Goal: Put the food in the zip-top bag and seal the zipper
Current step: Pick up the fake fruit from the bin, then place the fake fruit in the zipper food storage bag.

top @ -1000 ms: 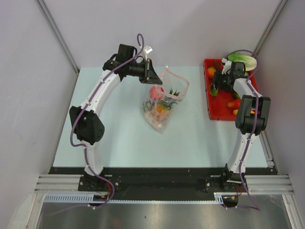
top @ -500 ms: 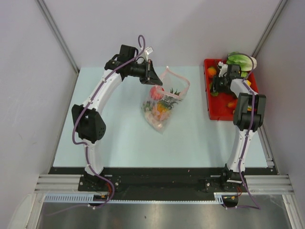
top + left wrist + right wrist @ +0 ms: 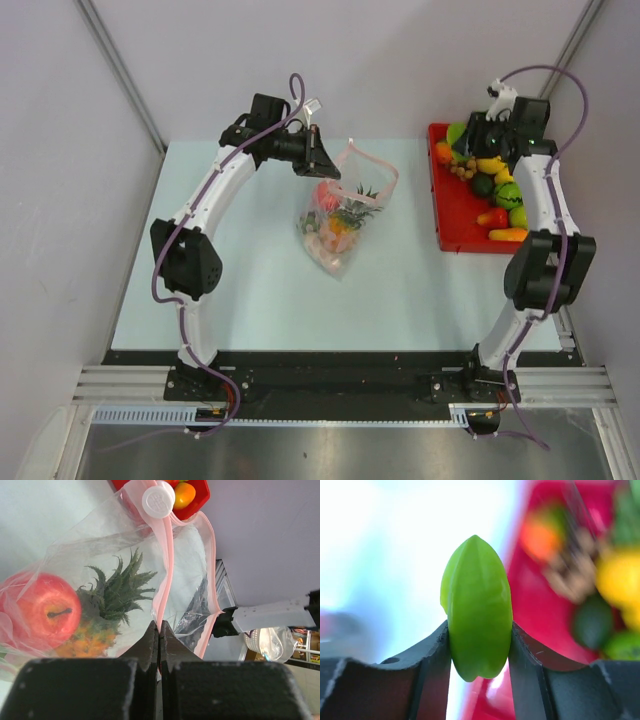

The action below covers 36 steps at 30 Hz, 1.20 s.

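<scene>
Pale table point(image 3: 250, 290): zip-top bag point(image 3: 340, 218), red tray point(image 3: 452, 228)

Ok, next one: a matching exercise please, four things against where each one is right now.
Things:
1. red apple
2. green pointed fruit
3. zipper strip
4. round orange fruit

Places:
A. on the red tray
B. pinched by the left fingers
C. inside the zip-top bag
D. between the right fingers

Pairs: 1-C, 2-D, 3-B, 4-A
</scene>
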Motion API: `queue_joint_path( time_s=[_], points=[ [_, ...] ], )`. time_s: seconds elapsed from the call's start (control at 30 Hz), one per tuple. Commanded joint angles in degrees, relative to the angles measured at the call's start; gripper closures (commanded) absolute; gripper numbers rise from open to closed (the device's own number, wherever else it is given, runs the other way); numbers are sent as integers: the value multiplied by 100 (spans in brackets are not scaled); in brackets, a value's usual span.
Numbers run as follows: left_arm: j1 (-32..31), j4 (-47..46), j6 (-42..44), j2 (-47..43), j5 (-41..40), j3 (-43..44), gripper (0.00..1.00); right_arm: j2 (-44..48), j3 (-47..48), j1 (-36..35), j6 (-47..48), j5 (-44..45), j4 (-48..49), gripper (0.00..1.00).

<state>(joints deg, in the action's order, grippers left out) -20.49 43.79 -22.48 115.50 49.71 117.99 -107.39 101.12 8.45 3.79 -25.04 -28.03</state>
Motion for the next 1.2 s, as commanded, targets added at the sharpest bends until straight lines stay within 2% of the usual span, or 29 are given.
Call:
queue_joint_path(
  time_s=[0.0, 0.13, 0.27, 0.4, 0.6, 0.67, 0.77, 0.8, 0.83, 0.87, 0.93, 1.0, 1.17],
  points=[
    [10, -213, -19, -195, 82, 101, 100, 1053, -13, -764, -651, -1081, 605, 64],
    [1, -222, -20, -256, 100, 110, 99, 1370, -119, -1738, -748, -1188, 808, 64],
    [-16, -257, -28, -335, 118, 101, 100, 1432, -329, -2188, -923, -1240, 799, 63],
    [-25, -336, -55, -379, 161, 92, 100, 1572, -1049, -2470, -977, -1162, 1247, 62],
    [-25, -301, -11, -467, 188, 83, 100, 1476, -1244, -2891, -399, -1223, 652, 65],
    [-25, -283, -2, -485, 179, 66, 100, 1450, -1218, -2980, -214, -1205, 501, 63],
    [-25, -292, 7, -485, 179, 57, 100, 1336, -973, -3103, -10, -1161, 150, 43],
    [-25, -292, 7, -485, 188, 57, 100, 1318, -902, -3112, -10, -1127, -25, 33],
    [-25, -301, 7, -502, 205, 48, 100, 1291, -832, -3104, -36, -1100, -97, 14],
    [-25, -310, 15, -494, 205, 39, 100, 1300, -692, -3095, -45, -1091, -149, 9],
    [-25, -336, 7, -511, 205, 22, 100, 1326, -568, -2955, -106, -1161, -264, 3],
    [-25, -354, -2, -520, 223, -13, 100, 1423, -436, -2771, -194, -1284, -273, 2],
    [-25, -450, -2, -555, 249, -127, 100, 1669, -391, -1674, -353, -1486, -168, 2]
  ],
)
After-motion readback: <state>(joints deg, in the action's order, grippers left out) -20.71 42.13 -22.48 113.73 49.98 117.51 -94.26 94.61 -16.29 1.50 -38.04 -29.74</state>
